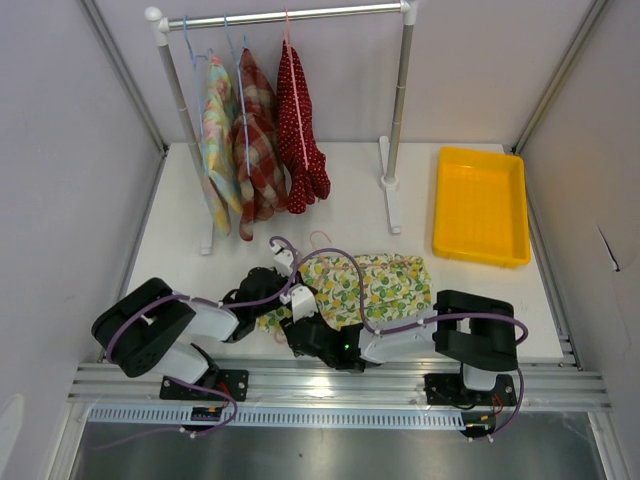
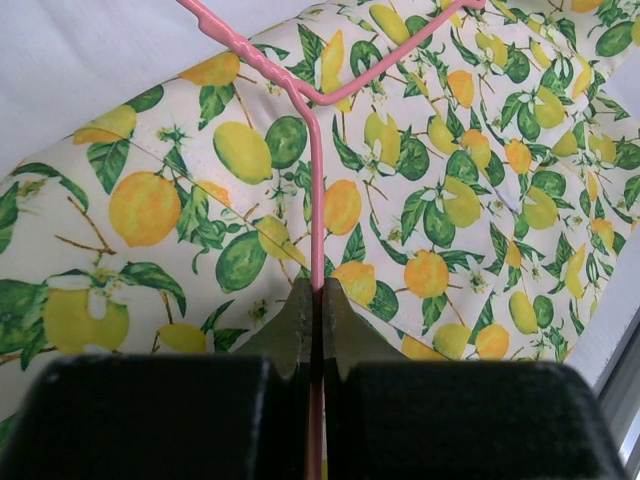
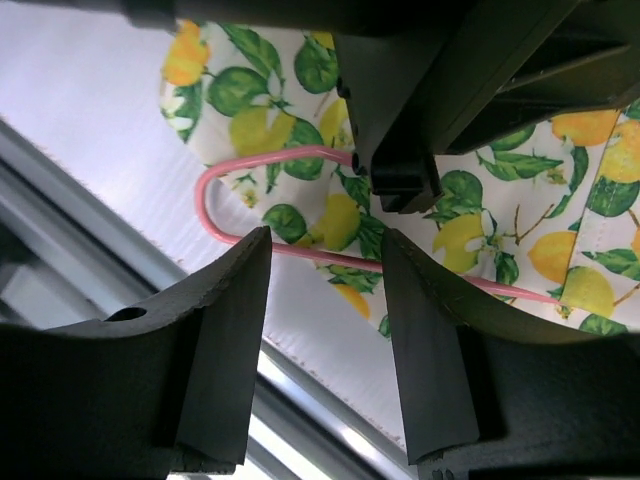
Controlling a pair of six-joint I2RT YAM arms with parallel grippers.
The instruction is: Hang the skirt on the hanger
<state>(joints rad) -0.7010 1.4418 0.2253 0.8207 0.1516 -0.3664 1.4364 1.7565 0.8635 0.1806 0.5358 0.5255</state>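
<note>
The skirt [image 1: 375, 285], white with lemons and green leaves, lies flat on the table near the front; it fills the left wrist view [image 2: 460, 180]. A thin pink wire hanger [image 2: 316, 200] lies on it. My left gripper [image 2: 319, 295] is shut on the hanger's wire. My right gripper [image 3: 325, 250] is open just above the hanger's rounded end [image 3: 215, 190] at the skirt's edge [image 3: 330, 220], with the wire passing between its fingertips. In the top view both grippers [image 1: 300, 310] meet at the skirt's left end, and the hanger's hook [image 1: 320, 238] shows past the skirt's far edge.
A clothes rack [image 1: 285, 15] at the back holds three hung garments [image 1: 260, 135]. A yellow tray [image 1: 480, 205] sits at the back right. The table's front edge and metal rail [image 3: 120, 250] run close below the right gripper.
</note>
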